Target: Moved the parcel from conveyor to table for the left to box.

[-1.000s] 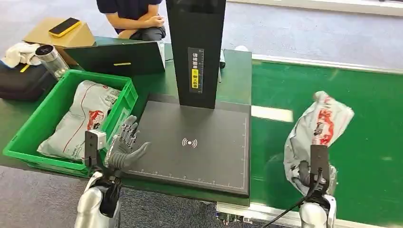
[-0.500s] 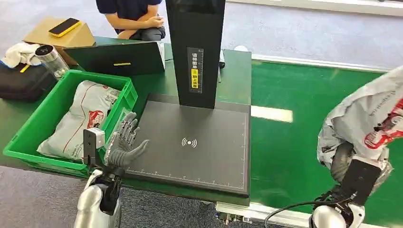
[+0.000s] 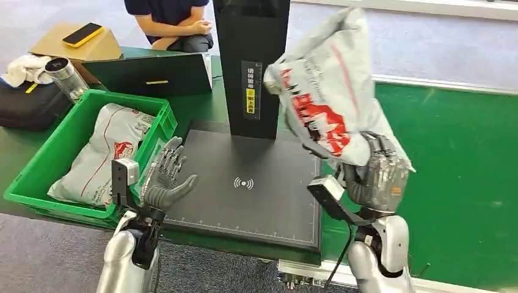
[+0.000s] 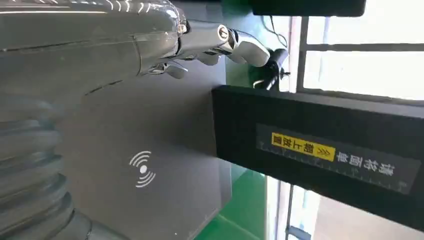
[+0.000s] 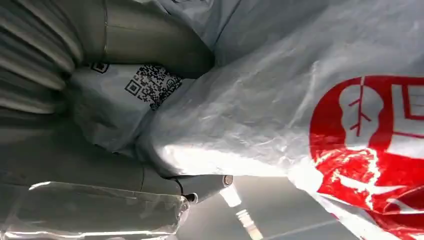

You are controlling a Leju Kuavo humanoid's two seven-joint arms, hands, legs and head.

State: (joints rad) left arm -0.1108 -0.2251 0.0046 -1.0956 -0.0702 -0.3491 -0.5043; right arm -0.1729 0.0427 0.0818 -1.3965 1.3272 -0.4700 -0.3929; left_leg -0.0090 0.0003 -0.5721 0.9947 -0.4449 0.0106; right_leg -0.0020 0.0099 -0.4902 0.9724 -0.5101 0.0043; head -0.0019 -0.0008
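Since the parcel (image 3: 327,97) is a soft grey poly mailer with red print, I'd guess it's light, floppy and a bit slick, so it'll sag wherever it isn't supported. Right now it's up in the air at the right edge of the black scan pad (image 3: 244,183), standing tall above my right hand (image 3: 375,177), which has its fingers wrapped around the bag's bunched lower end. That grip looks okay to me; grabbing a flat face would probably slip. My left hand (image 3: 164,180) waits at the pad's near left edge, fingers spread, holding nothing. Left of it sits the green crate (image 3: 36,165) with another mailer (image 3: 104,152) in it. A person (image 3: 171,18) sits at the far side.
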